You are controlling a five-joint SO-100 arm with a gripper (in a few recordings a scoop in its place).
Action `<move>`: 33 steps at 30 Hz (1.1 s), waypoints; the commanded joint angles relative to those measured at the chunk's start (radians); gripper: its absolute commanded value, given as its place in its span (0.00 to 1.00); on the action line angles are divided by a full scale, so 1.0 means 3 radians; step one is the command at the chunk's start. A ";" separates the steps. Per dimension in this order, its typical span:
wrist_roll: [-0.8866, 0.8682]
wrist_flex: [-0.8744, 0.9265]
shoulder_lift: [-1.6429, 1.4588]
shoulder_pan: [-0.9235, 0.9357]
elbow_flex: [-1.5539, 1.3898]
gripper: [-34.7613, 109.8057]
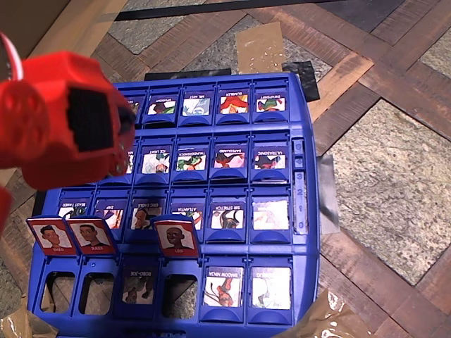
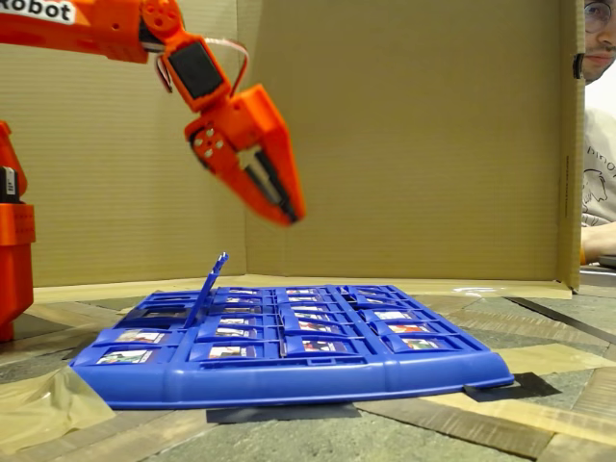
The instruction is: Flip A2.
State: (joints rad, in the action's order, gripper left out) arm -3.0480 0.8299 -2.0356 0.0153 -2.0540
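A2 point(image 1: 139, 284) lies flat in the blue game board's point(image 1: 299, 105) nearest row in the overhead view, third slot from the left. Its blue face is up, with the label "ROBO-JOE" and a character picture. My orange gripper point(image 1: 125, 137) hovers over the board's upper left part, well away from A2. In the fixed view the gripper point(image 2: 289, 214) hangs high above the board point(image 2: 289, 371), pointing down and to the right. Its jaws are together with nothing between them.
Three red-framed portrait tiles stand upright in the nearest row, two at the left point(image 1: 51, 236) point(image 1: 89, 236) and "LEO" point(image 1: 176, 236) just right of A2. "SHADOW NINJA" point(image 1: 223, 285) lies flat further right. Cardboard walls point(image 2: 414, 144) back the table. A person point(image 2: 599, 154) sits at the right edge.
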 commanded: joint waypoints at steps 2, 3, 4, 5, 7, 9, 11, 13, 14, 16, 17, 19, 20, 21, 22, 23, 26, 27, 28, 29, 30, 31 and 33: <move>-0.0107 -0.0639 -0.0440 0.0031 -0.0322 0.24; -0.0112 -0.0762 -0.0532 0.0031 -0.0394 0.24; -0.0112 -0.0869 -0.0619 0.0036 -0.0450 0.24; -0.0112 -0.0946 -0.0706 0.0041 -0.0501 0.24; -0.0112 -0.1104 -0.0900 0.0051 -0.0619 0.24; -0.0118 -0.1314 -0.1110 0.0061 -0.0782 0.24; -0.0128 -0.1554 -0.1350 0.0061 -0.1007 0.24; -0.0133 -0.1820 -0.1600 0.0061 -0.1243 0.24; -0.0143 -0.1969 -0.1723 0.0061 -0.1370 0.24; -0.0148 -0.2275 -0.1979 0.0061 -0.1611 0.24; -0.0148 -0.2429 -0.2107 0.0061 -0.1733 0.24; -0.0153 -0.2751 -0.2362 0.0066 -0.1969 0.24; -0.0159 -0.2909 -0.2475 0.0066 -0.2071 0.24; -0.0159 -0.3073 -0.2572 0.0066 -0.2173 0.24; -0.0164 -0.3232 -0.2669 0.0066 -0.2265 0.24; -0.0174 -0.3405 -0.2766 0.0066 -0.2362 0.24; -0.0184 -0.3927 -0.3037 0.0041 -0.2628 0.24; -0.0184 -0.4096 -0.3129 0.0026 -0.2710 0.24; -0.0184 -0.4275 -0.3216 0.0005 -0.2792 0.24; -0.0189 -0.4459 -0.3298 -0.0026 -0.2869 0.24; -0.0189 -0.4663 -0.3370 -0.0056 -0.2940 0.24; -0.0189 -0.4863 -0.3436 -0.0082 -0.3001 0.24; -0.0194 -0.5241 -0.3554 -0.0138 -0.3099 0.24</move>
State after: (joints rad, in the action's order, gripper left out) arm -3.0526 -0.6335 -3.0557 -0.0123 -2.9637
